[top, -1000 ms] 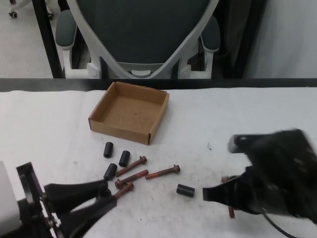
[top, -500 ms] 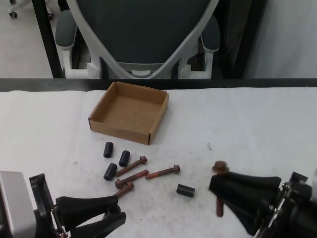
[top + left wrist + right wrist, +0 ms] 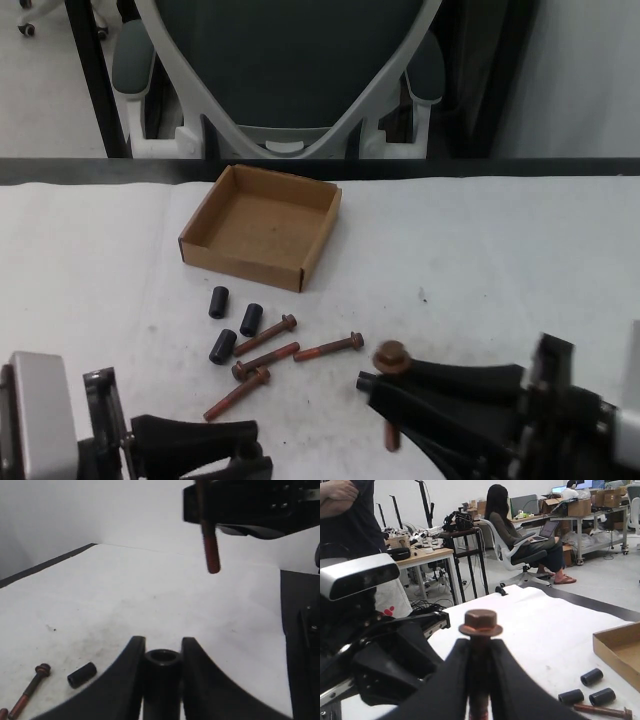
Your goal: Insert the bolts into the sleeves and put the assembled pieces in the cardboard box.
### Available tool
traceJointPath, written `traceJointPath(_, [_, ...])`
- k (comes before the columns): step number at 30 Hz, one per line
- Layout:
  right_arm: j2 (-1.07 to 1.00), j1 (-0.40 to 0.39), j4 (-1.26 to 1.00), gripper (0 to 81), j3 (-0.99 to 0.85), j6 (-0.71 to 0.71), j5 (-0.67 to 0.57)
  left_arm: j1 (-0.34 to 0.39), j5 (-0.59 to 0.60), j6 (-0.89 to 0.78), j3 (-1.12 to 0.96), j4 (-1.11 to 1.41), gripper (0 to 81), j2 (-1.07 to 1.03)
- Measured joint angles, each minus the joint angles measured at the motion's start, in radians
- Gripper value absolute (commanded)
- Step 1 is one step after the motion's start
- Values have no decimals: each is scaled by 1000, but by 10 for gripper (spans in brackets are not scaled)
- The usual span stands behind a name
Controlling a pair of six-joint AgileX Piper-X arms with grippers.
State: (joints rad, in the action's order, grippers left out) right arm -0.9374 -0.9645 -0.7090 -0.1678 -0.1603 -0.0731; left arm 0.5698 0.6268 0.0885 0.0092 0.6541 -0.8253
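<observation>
My left gripper (image 3: 162, 644) is shut on a black sleeve (image 3: 162, 680), held upright with its open end up; in the high view it sits low at the front left (image 3: 245, 450). My right gripper (image 3: 479, 647) is shut on a rusty bolt (image 3: 480, 625), head up and shaft hanging down. From the left wrist that bolt (image 3: 208, 535) hangs above and beyond the sleeve, apart from it. In the high view the bolt (image 3: 391, 360) stands in the right gripper (image 3: 385, 395) at front centre. The cardboard box (image 3: 198, 243) lies behind, with nothing in it.
Three loose sleeves (image 3: 218, 302), (image 3: 251, 319), (image 3: 222, 346) and several bolts (image 3: 328, 347) lie between the box and the grippers. Another sleeve (image 3: 82, 674) lies near the right gripper. An office chair (image 3: 290, 60) stands past the bench's far edge.
The right gripper has carried the bolt leftward to front centre. The left gripper has drawn back toward the front edge and away from the loose bolts.
</observation>
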Motion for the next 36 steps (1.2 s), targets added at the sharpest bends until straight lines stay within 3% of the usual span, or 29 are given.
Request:
traceJointPath(6, [-149,0,-50,2,-88,29,-19,68,-108,69,0,25,8,-9])
traceJointPath(17, [-332,0,-155,2,-180,47,-98,73,-206,98,0,137,8,-134])
traceJointPath(36, [-338,0,-203,2,-181,47,-142,76,-134,-17,0,315,8,-243])
